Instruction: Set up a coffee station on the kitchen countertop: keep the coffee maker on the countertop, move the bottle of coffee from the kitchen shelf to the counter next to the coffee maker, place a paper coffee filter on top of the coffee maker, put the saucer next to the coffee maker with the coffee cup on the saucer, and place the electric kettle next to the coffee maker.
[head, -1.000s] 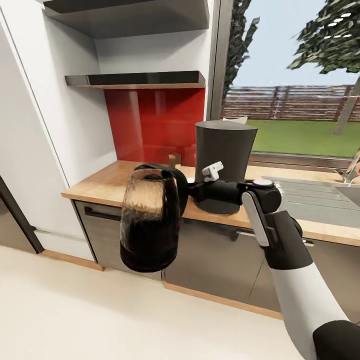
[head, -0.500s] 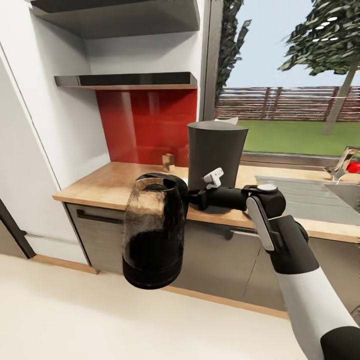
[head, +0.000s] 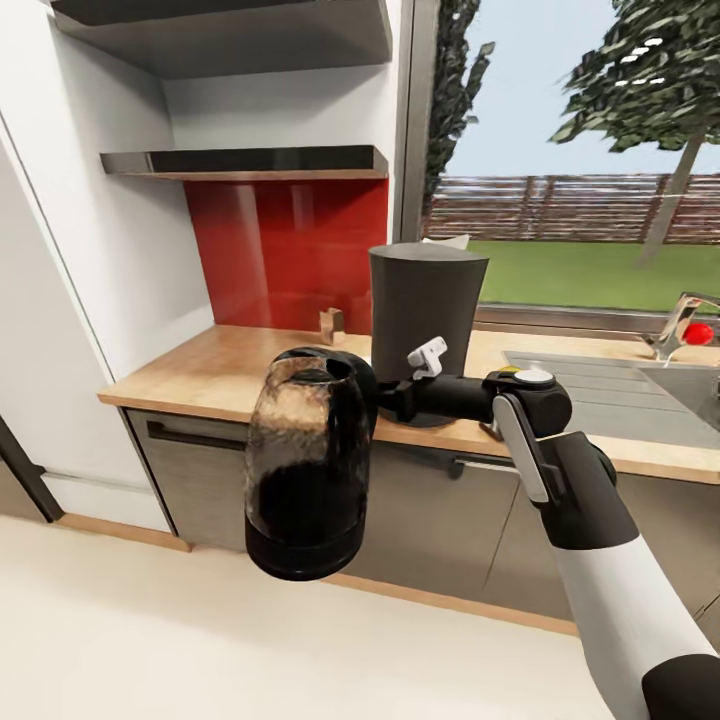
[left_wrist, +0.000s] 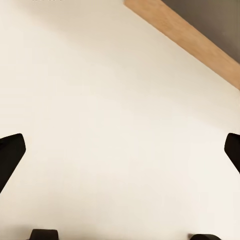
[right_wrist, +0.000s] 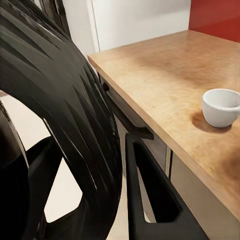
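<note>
the head view looks forward and down at the countertop (head: 200, 375) from a short way back. the right wrist view sits close against the electric kettle (right_wrist: 55, 125) (sharing that countertop (right_wrist: 165, 85)). the left wrist view faces the floor (left_wrist: 110, 125).

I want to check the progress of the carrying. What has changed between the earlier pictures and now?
The whole head view has shifted, so the camera moved; the countertop and coffee maker only seem to slide left. The right gripper still holds the electric kettle by its handle, in front of the counter, not yet set down. Nothing was taken or released. The left gripper stays open over the floor.
</note>
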